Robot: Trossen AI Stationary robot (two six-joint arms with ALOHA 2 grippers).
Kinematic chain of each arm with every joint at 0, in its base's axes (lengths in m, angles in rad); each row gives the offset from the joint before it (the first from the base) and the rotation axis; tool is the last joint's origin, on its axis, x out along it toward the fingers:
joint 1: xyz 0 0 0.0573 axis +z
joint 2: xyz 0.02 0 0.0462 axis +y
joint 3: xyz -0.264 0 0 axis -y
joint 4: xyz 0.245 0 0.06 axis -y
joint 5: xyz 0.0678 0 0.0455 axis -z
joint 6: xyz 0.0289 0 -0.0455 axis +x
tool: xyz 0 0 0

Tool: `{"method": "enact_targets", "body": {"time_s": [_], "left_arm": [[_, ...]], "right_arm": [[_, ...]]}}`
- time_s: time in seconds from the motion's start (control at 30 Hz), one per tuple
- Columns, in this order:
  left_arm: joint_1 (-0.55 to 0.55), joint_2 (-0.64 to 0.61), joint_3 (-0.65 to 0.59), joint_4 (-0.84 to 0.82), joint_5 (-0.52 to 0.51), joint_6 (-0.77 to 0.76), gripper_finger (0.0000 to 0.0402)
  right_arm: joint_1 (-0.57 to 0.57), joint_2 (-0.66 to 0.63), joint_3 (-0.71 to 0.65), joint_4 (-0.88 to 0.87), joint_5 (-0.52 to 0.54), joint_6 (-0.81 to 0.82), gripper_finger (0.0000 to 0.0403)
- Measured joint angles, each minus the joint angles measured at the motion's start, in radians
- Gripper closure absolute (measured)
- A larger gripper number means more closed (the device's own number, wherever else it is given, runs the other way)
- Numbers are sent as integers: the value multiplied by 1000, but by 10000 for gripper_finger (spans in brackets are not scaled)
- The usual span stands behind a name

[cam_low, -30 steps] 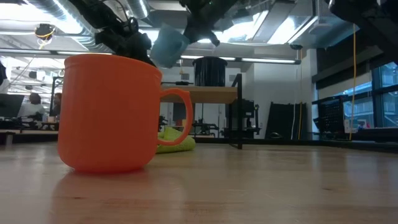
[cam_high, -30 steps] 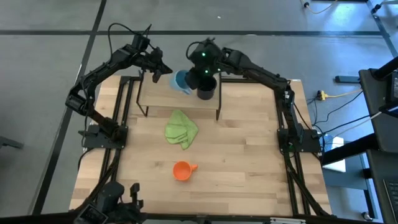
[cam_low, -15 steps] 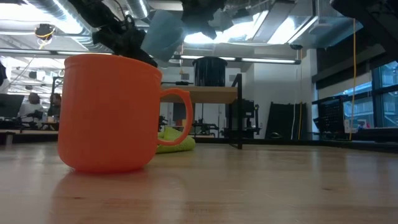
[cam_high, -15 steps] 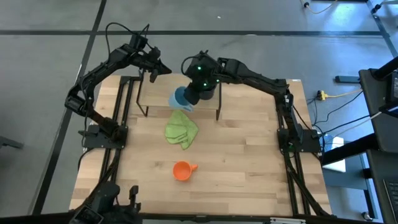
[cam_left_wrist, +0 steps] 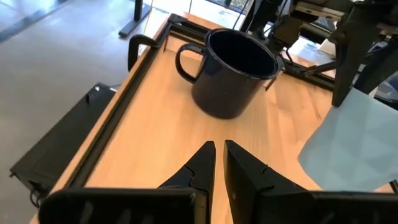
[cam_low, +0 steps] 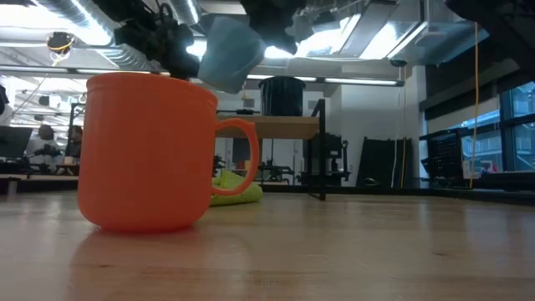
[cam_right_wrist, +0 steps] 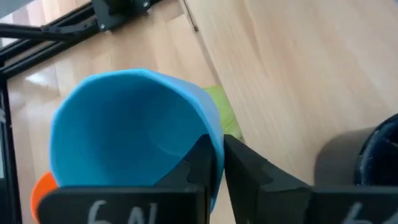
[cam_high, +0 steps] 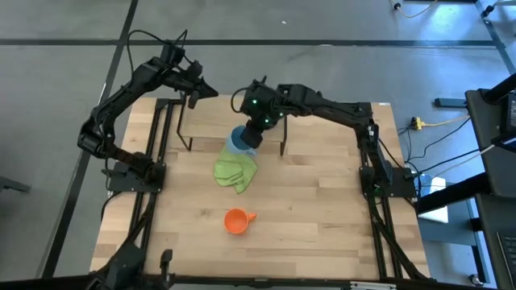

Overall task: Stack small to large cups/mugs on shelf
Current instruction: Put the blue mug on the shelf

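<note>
Carried forward off the shelf over the past second, the light blue mug now hangs above the shelf's front edge and the far end of the green cloth, tilted, its wall pinched between the fingers of the right gripper.

At far left, the left gripper hovers over the shelf's left rear corner, holding nothing; its wrist camera shows the two fingers drawn nearly together with only a thin gap between them. That same camera looks across the light-wood board to the dark navy mug, which stands upright on the shelf with its handle turned away from the blue mug.

At centre, the right arm reaches in from the table's right rear corner and covers the right part of the shelf in the overhead view. Its wrist camera looks down into the blue mug's open mouth, one finger inside the rim and one outside.

Toward the front of the wooden tabletop, well apart from the shelf, the orange mug sits upright, handle pointing right.
</note>
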Motion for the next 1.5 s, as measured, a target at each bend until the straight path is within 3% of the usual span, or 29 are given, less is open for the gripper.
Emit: {"method": "enact_targets", "body": {"time_s": [0.33,0.6,0.77,0.93,1.23,1.5], "left_arm": [[-45,-61,0,-39,35,-8,376],[-120,-311,0,-34,-68,-138,400],[-167,-452,0,-42,-210,-247,399],[-218,-546,0,-49,-287,-328,400],[-299,-609,0,-142,-331,-330,400],[-358,-647,-1,-172,-354,-332,400]], "right_arm": [[40,66,-4,29,-52,-6,366],[82,115,-2,136,-133,-22,366],[108,150,-2,162,-154,-27,366],[136,157,-1,210,-163,-8,366],[156,244,-2,239,-101,55,366],[158,263,-2,237,-78,-79,366]]}}
